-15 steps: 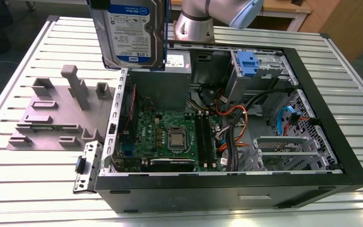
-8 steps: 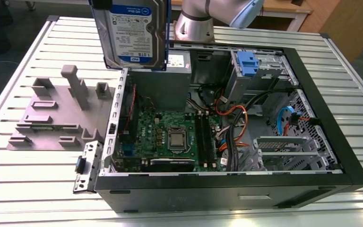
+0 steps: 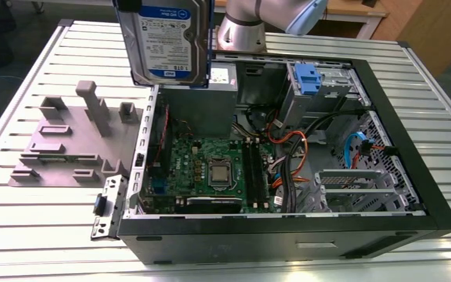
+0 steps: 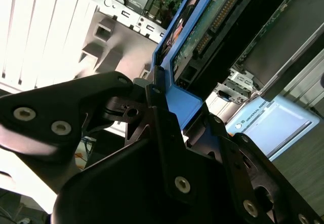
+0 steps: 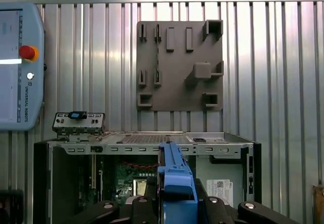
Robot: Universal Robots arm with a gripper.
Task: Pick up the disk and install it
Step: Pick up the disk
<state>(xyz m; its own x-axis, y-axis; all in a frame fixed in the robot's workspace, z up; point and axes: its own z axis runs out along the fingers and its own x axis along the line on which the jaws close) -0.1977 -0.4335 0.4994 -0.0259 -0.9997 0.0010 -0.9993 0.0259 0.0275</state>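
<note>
Gripper (image 4: 178, 114): clamped on the disk (image 3: 165, 41), pinching its blue carrier frame.
Disk: upright in the jaws (label toward exterior cam), open PC case (image 3: 288, 235) below the hand.
Tip: I'd say keep it square and clear of the cables (image 3: 292, 141) underneath.

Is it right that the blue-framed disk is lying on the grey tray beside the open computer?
No. In the exterior view the disk is up in the air, not on the grey tray; the gripper grips its blue frame.
</note>
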